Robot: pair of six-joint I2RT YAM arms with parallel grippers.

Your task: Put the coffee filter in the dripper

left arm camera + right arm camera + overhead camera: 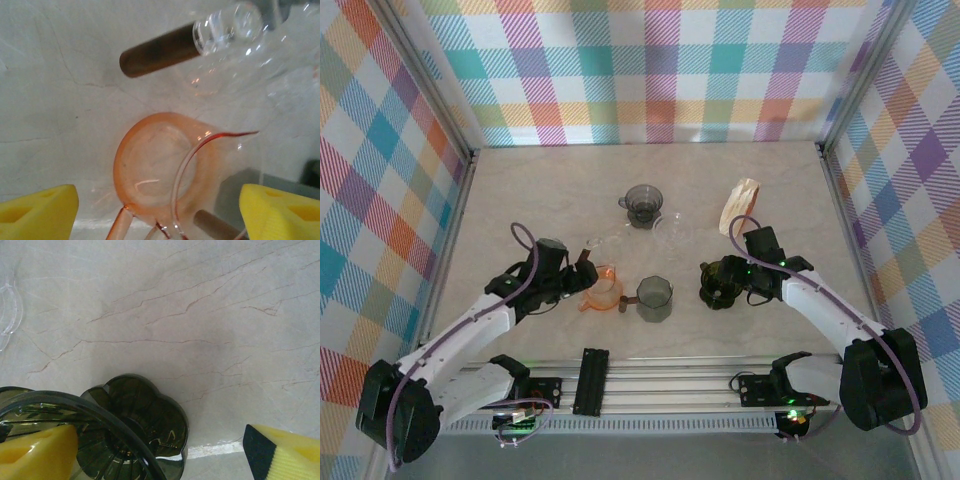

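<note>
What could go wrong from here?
1. The coffee filter sits ungripped beside the right wrist; an arm swing could knock it.
2. One of the open right fingers sits at the rim of the dark green dripper; closing may tip it.
3. The open left fingers flank the orange dripper; the clear glass dripper close by could get bumped.

Pastel plaid walls point(650, 70) close in three sides of a pale, veined, marble-look surface point(540, 190). Slanting aluminium posts point(425, 80) mark the back corners. The light is soft and even.
</note>
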